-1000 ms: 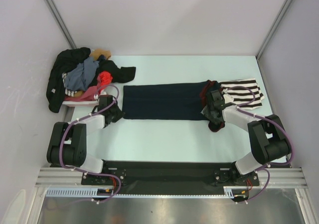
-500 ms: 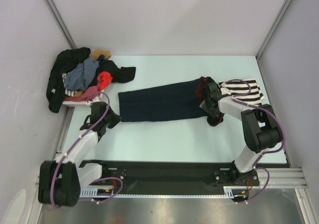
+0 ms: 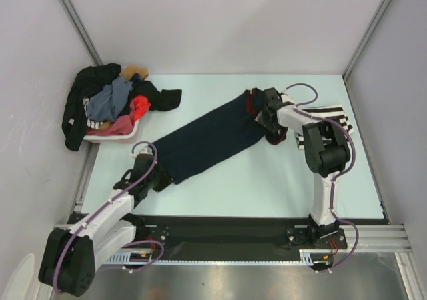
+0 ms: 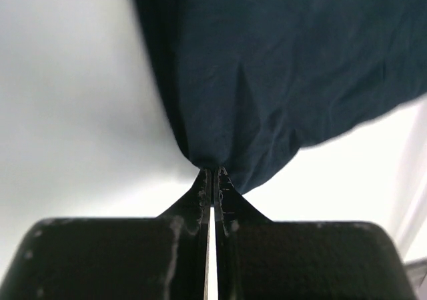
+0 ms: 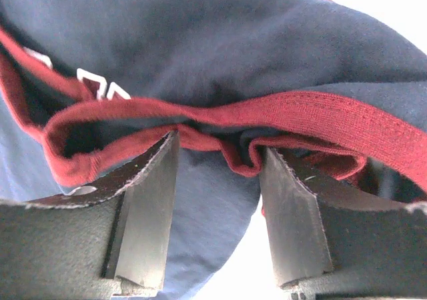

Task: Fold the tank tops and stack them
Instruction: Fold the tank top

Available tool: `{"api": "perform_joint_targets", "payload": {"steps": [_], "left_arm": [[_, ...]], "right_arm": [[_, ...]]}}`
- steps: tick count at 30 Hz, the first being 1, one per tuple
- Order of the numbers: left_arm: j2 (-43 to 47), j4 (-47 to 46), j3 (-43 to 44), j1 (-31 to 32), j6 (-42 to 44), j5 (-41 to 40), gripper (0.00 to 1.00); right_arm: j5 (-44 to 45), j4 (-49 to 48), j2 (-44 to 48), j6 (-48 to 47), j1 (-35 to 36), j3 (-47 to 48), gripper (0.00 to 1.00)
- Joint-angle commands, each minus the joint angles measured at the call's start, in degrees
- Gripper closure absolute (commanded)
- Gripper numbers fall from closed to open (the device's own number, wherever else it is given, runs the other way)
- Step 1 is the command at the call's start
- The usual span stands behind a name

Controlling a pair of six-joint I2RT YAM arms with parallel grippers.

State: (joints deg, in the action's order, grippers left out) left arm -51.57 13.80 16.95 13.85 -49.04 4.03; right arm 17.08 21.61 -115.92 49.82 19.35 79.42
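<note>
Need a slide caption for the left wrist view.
Left gripper pinched shut on a gathered edge of the navy tank top, pale table beneath.

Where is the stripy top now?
From above, the striped tank top lies at the right of the table, partly hidden by the right arm, beside the red-trimmed end of the navy jersey.

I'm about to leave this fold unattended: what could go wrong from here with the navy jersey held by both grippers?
1. The left gripper pinches only a small tip of the navy jersey; a tug could pull it free.
2. The right gripper holds a thick bunch of red trim at the ends of its jaws, so it may slip out.
3. The striped tank top lies beside the right arm and could get dragged.
</note>
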Motion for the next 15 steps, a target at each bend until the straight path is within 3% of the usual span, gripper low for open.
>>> {"api": "perform_joint_targets", "payload": {"steps": [1, 7, 15], "left_arm": [[0.86, -0.62, 0.63, 6.27, -3.87, -1.48, 1.00], [-0.36, -1.14, -0.69, 18.04, -8.61, -3.85, 1.00], [-10.11, -8.07, 0.36, 38.43, -19.34, -9.30, 1.00]], "right_arm": [[-3.02, 0.62, -6.76, -1.39, -0.81, 6.61, 0.46], [-3.11, 7.39, -16.52, -7.72, -2.21, 23.72, 0.42], [-9.95, 5.02, -23.55, -11.67, -4.23, 33.51, 0.38]]}}
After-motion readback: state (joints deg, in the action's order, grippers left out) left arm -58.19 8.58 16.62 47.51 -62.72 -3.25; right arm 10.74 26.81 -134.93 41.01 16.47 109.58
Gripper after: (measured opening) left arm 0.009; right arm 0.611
